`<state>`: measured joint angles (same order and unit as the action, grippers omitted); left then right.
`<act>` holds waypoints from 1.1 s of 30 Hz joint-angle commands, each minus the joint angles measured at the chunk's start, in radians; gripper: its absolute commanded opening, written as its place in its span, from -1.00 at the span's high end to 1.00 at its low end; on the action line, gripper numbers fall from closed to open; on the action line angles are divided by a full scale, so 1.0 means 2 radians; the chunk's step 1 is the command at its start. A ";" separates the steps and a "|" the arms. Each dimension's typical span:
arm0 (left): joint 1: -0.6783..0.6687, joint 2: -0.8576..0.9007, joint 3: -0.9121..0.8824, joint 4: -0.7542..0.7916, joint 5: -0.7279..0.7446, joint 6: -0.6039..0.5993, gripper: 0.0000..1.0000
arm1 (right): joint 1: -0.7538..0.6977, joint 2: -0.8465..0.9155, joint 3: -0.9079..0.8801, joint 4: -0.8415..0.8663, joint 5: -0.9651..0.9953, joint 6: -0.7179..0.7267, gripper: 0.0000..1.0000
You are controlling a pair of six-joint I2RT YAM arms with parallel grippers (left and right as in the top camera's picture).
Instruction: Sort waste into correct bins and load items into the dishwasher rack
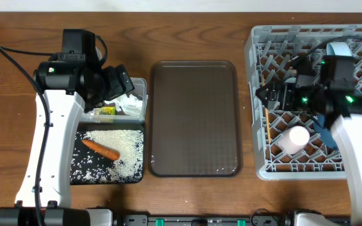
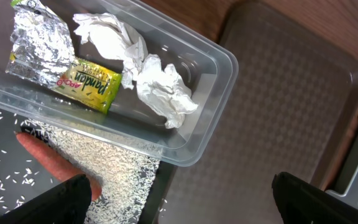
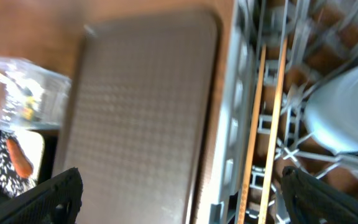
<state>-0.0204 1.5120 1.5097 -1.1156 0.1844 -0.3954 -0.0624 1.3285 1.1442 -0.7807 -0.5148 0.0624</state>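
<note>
The clear tub [image 2: 224,62] holds a crumpled foil wrapper [image 2: 55,62] and white napkins [image 2: 145,74]. Just in front of it, the black tray [image 1: 80,172] carries a carrot piece [image 1: 100,149] and scattered rice [image 1: 127,157]. My left gripper [image 2: 182,202] hangs open above the tub's near corner, with nothing between its fingers. My right gripper [image 3: 182,199] is open over the left edge of the dishwasher rack [image 1: 256,144]. Two chopsticks [image 3: 260,124] lie in the rack there, and a pale pink cup [image 1: 294,138] stands in it. A pale round dish [image 3: 347,118] is blurred.
A large brown serving tray [image 1: 193,116] lies between the bins and the rack, bare apart from a few rice grains near its front edge. The right arm hides much of the rack's middle. Wooden tabletop shows along the back edge.
</note>
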 commanded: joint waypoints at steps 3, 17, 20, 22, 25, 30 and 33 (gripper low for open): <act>0.002 -0.007 0.012 -0.001 0.003 -0.001 -0.90 | 0.003 -0.137 0.006 0.002 0.012 -0.010 -0.99; 0.002 -0.007 0.012 -0.001 0.003 -0.001 -0.90 | 0.086 -0.470 0.006 0.028 0.181 -0.010 -0.98; 0.002 -0.007 0.012 -0.001 0.003 -0.001 -0.90 | 0.081 -0.511 0.005 0.027 0.181 -0.010 -0.98; 0.002 -0.007 0.012 -0.001 0.003 -0.001 -0.90 | 0.077 -0.533 -0.001 0.028 0.181 -0.010 -0.98; 0.002 -0.007 0.012 -0.001 0.003 -0.001 -0.90 | 0.072 -0.563 -0.019 0.028 0.181 -0.010 -0.99; 0.002 -0.007 0.012 -0.001 0.003 -0.001 -0.90 | 0.067 -0.605 -0.077 0.048 0.180 -0.003 -0.98; 0.002 -0.007 0.012 -0.001 0.003 -0.001 -0.90 | 0.067 -0.627 -0.128 0.089 0.180 0.014 -0.98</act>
<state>-0.0204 1.5120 1.5097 -1.1160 0.1848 -0.3954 0.0826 0.1070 0.9607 -0.6392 -0.1665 0.0608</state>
